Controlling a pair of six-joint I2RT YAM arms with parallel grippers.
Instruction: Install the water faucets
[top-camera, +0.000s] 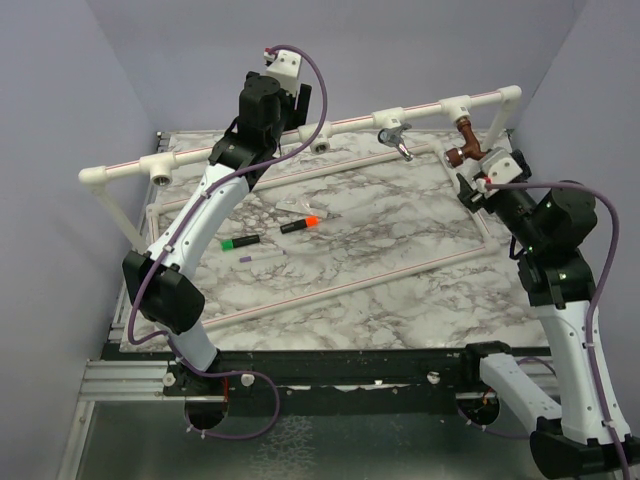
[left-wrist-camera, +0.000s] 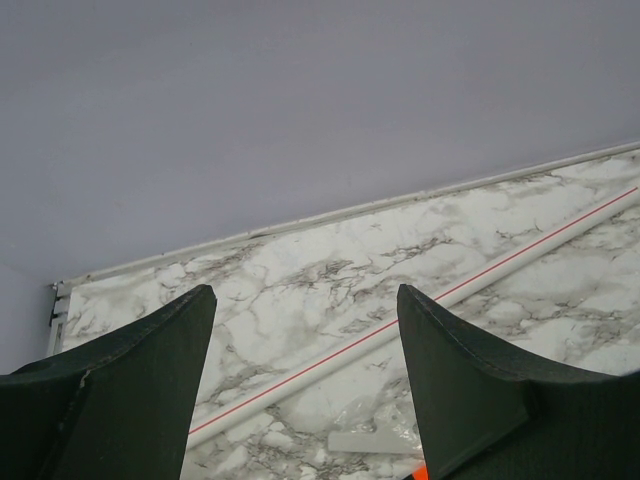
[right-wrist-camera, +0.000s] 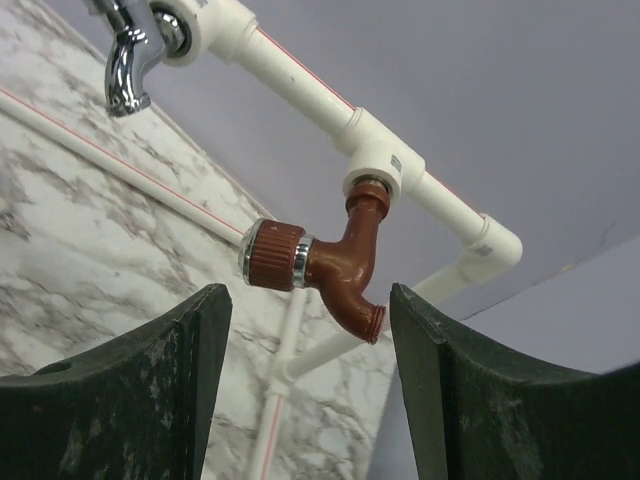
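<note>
Hanging from tee (right-wrist-camera: 375, 165), copper faucet (right-wrist-camera: 345, 262) just beyond parted right jaws

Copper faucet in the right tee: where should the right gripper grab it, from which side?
Grip the copper faucet across its thick body, between ribbed knob and spout. Come from below, where the right gripper sits with jaws open: the stem enters the tee from underneath, leaving that side free.

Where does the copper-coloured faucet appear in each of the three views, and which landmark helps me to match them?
Top external: the copper-coloured faucet is at upper right, under the white pipe.
Left wrist: it is not in this picture.
Right wrist: it is at the centre, hanging from the same pipe.
Shared landmark: the marble table shows in all three views.
</note>
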